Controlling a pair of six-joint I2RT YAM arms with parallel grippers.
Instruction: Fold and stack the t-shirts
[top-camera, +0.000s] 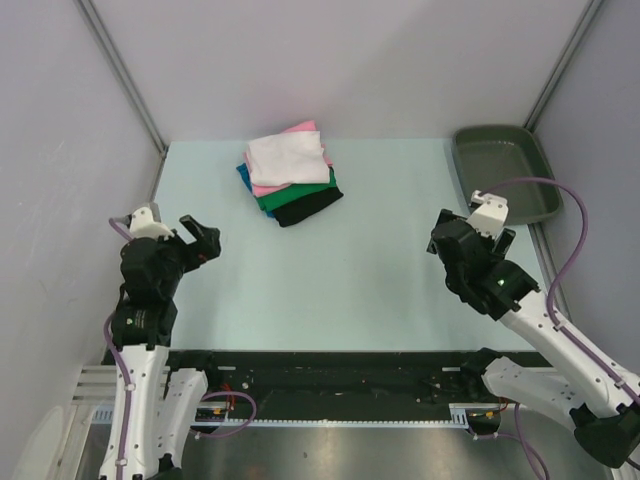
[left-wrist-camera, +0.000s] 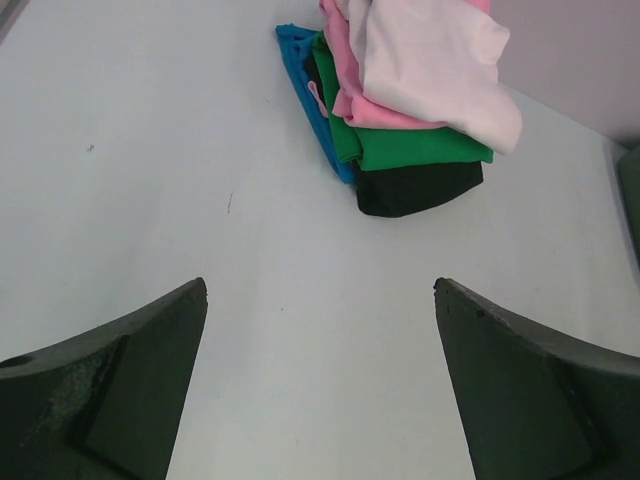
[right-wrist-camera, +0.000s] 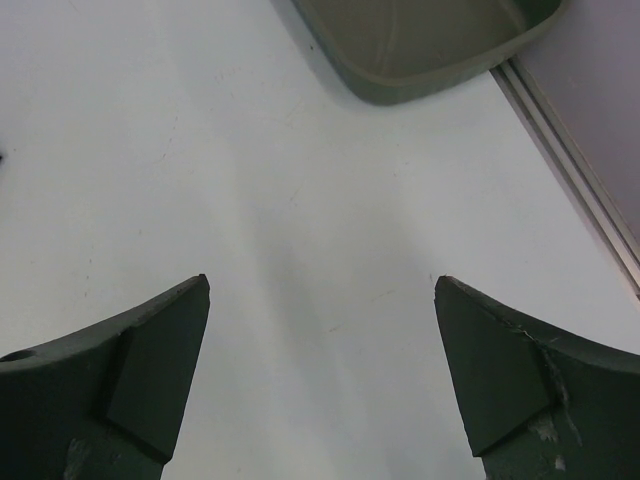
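Observation:
A pile of folded t-shirts (top-camera: 290, 180) lies at the back middle of the table: white (top-camera: 288, 157) on top, then pink (top-camera: 268, 188), green (top-camera: 300, 195), teal-blue (top-camera: 243, 176) and black (top-camera: 308, 209). The pile also shows in the left wrist view (left-wrist-camera: 410, 100), at the top. My left gripper (top-camera: 200, 238) hangs open and empty at the left, well short of the pile. My right gripper (top-camera: 445, 235) hangs open and empty at the right, over bare table.
A dark grey-green plastic tray (top-camera: 505, 172) stands at the back right corner, just beyond my right gripper; it also shows in the right wrist view (right-wrist-camera: 430, 40). Grey walls close in the table at the back and both sides.

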